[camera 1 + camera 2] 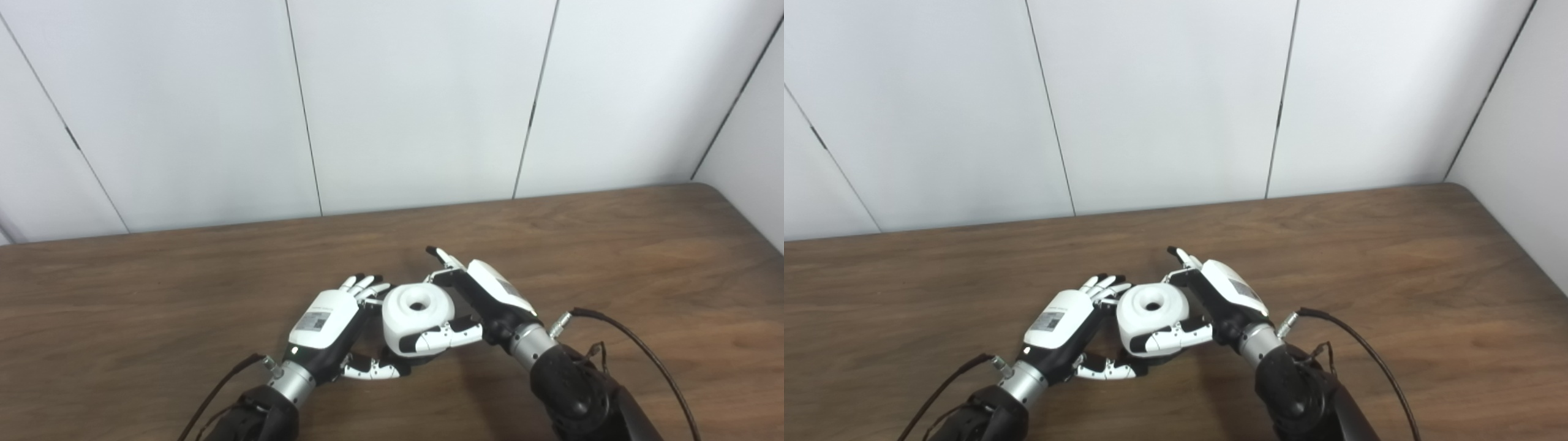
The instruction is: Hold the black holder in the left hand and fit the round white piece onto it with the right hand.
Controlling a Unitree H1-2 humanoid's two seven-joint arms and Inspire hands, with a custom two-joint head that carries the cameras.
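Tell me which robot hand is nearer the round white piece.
Right. The right robot hand wraps the round white piece, thumb across its front. The left robot hand sits beside and below it, on its left.

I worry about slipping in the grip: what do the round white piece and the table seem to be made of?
Round white piece: probably moulded plastic, smooth and matte, with even colour, rounded edges, soft highlights and a hole on top. Table: wood or wood-look laminate; brown grain streaks and a dull sheen. The pictures cannot settle which.
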